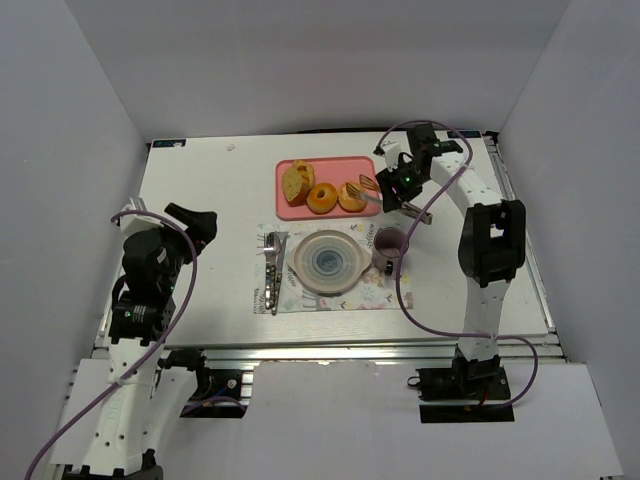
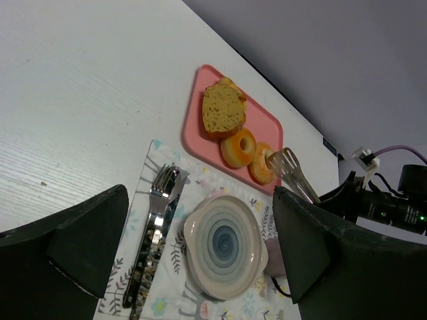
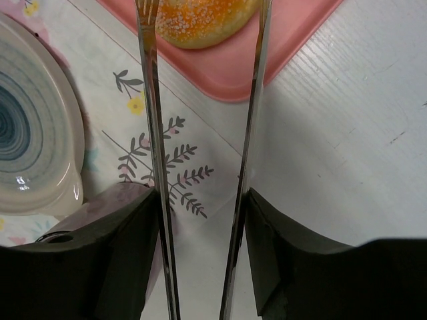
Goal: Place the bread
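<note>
— Which way does the bread (image 1: 351,196) lie from the right jaws?
— Straight ahead, at the right end of the pink tray (image 1: 292,210). It sits between the tips of the tongs (image 3: 155,133) that those jaws are clamped on. The left jaws hang apart, well away over the desk (image 1: 200,180).
— And the counts?
— Two ring buns, the deeper-orange one (image 1: 322,197) just beside it. One holeless chunk (image 1: 297,181), one plate (image 1: 327,262), one mug (image 1: 388,243).

I'm seeing shiny polished metal tongs (image 3: 152,133), a grainy, sugary crust on the bread (image 3: 200,17), and a matt pink plastic tray (image 3: 280,53) underneath it.
</note>
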You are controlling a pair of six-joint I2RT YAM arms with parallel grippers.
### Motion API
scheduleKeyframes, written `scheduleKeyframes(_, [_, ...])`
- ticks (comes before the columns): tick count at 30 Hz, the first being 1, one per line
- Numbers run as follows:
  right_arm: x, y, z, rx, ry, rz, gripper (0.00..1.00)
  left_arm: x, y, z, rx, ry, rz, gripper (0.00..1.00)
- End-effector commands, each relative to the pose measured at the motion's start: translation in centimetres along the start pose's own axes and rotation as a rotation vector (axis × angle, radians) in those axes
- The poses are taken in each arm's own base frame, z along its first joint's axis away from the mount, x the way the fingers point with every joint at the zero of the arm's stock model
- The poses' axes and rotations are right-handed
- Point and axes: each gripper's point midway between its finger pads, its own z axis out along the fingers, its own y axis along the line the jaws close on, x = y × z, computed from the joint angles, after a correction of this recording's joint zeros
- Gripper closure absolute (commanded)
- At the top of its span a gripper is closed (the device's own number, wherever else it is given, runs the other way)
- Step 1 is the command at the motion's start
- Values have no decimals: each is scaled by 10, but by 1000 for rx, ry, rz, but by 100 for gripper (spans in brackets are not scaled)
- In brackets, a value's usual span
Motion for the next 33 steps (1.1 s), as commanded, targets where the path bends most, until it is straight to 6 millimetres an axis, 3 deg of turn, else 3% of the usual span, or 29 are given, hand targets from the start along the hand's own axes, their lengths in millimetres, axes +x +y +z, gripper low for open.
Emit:
scheduleKeyframes(1, [-21,-3,-13,17,-59,-4,44,2,7,-2,-31,6,3,2])
scheduleKeyframes(14, [-36,-25,-21,129,-93,4,44,2,7,-5,-32,5,-3,2])
scheduleKeyframes(33, [-17,5,-8,1,-8,10,45,2,7,-5,-30,0,-11,2])
